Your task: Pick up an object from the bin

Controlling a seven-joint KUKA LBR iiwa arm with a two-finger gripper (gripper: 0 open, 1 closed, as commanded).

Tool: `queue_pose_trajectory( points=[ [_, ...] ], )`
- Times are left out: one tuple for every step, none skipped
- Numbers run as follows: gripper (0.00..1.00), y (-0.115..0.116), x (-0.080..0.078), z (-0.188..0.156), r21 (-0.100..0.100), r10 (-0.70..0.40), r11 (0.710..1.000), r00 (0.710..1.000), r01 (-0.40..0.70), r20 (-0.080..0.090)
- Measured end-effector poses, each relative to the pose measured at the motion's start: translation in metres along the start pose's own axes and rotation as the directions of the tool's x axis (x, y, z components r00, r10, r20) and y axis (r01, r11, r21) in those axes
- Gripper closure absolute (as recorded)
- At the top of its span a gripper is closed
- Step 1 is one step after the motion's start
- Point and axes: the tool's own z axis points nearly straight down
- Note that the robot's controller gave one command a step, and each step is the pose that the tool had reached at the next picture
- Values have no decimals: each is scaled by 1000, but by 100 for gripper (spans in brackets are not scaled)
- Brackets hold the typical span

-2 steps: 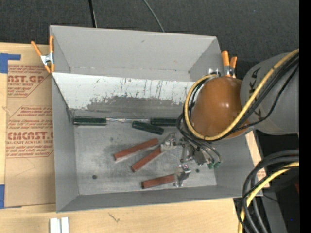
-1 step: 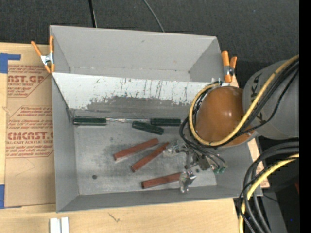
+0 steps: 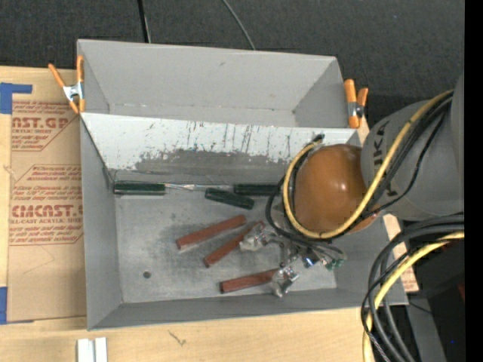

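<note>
Nearest the front wall of the grey metal bin (image 3: 102, 277), right of centre, lies a slim tool with a red-brown handle (image 3: 245, 283). Its long axis runs almost left-right, rising slightly to the right, with the handle pointing left and the bright metal end pointing right. The end effector (image 3: 289, 271) sits over that metal end; contact is unclear, and whether it is wide or narrow cannot be told. The orange wrist cover (image 3: 328, 191) and looped yellow-and-black cables (image 3: 289, 194) sit above it. Just beyond, mid-floor, is a pair of pliers with red-brown handles (image 3: 215, 240). The handles splay to the lower left and the metal head points up-right, close to the end effector. Farthest, along the foot of the back wall, are dark green-handled tools (image 3: 139, 189), their long axes roughly left-right. The black lettering on the arm's grey casing (image 3: 389, 164) is crossed by cables and cannot be read in full.
</note>
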Motion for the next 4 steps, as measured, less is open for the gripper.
queue_pose_trajectory(
  points=[
    [100, -3, 0, 11, -4, 290, 957, 957, -290, -4],
    [100, -3, 0, 11, -4, 290, 957, 957, -290, -4],
    [100, -2, 1, 7, -5, 290, 957, 957, -290, -9],
    [100, -2, 4, -11, -5, 290, 957, 957, -290, -22]
  ],
)
